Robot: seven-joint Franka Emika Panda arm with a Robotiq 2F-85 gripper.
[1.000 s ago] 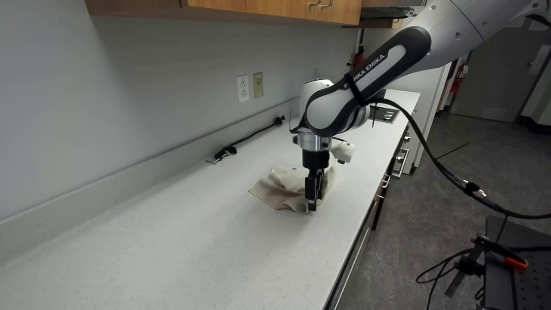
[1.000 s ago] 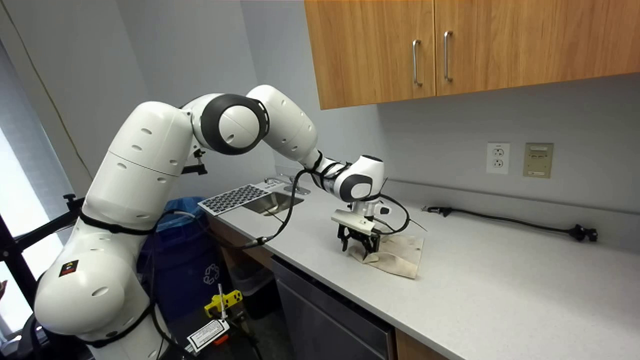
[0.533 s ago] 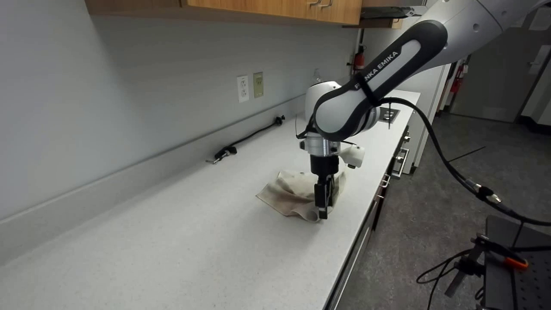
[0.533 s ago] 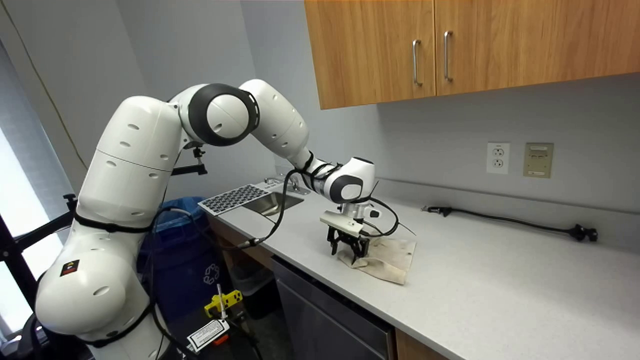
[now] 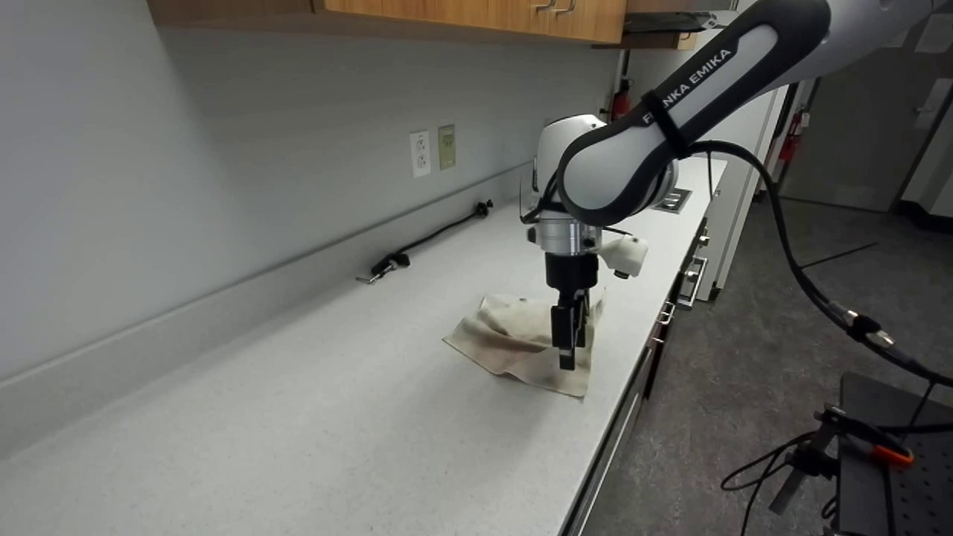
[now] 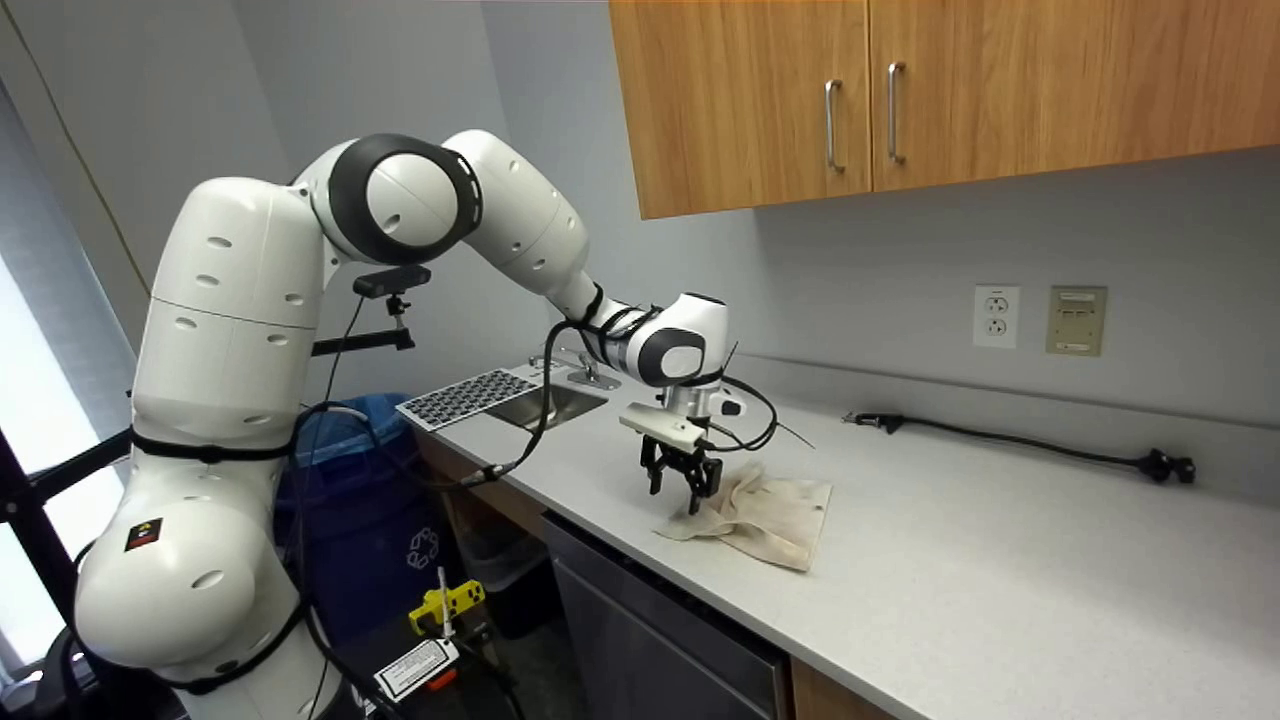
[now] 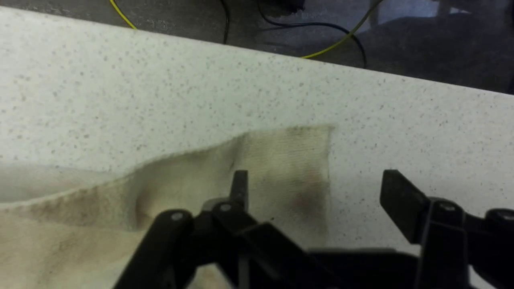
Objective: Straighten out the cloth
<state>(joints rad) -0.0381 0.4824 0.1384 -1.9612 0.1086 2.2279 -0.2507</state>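
The cream-beige cloth (image 5: 514, 335) lies rumpled on the counter, with brownish stains and raised folds, near the counter's front edge. In the wrist view one corner of the cloth (image 7: 289, 156) is spread flat, while a wavy fold rises along its edge to the left. My gripper (image 7: 315, 174) points down with its jaws wide apart and nothing held between them. One finger (image 7: 239, 186) is over the cloth, the other beyond its side edge over bare counter. In an exterior view the gripper (image 6: 674, 500) hovers just above that corner, hiding part of the cloth.
The counter's front edge (image 7: 281, 56) runs close by the cloth, with floor and cables beyond. A black rod with clamps (image 5: 432, 238) lies along the wall. A sink (image 6: 550, 405) and a patterned rack (image 6: 468, 398) are farther along. Wooden cabinets (image 6: 740, 110) hang above.
Gripper and cloth have shifted toward the front edge. In the last half second the gripper has risen slightly, and the curled corner beneath it has unrolled and spread out. The jaws remain apart.
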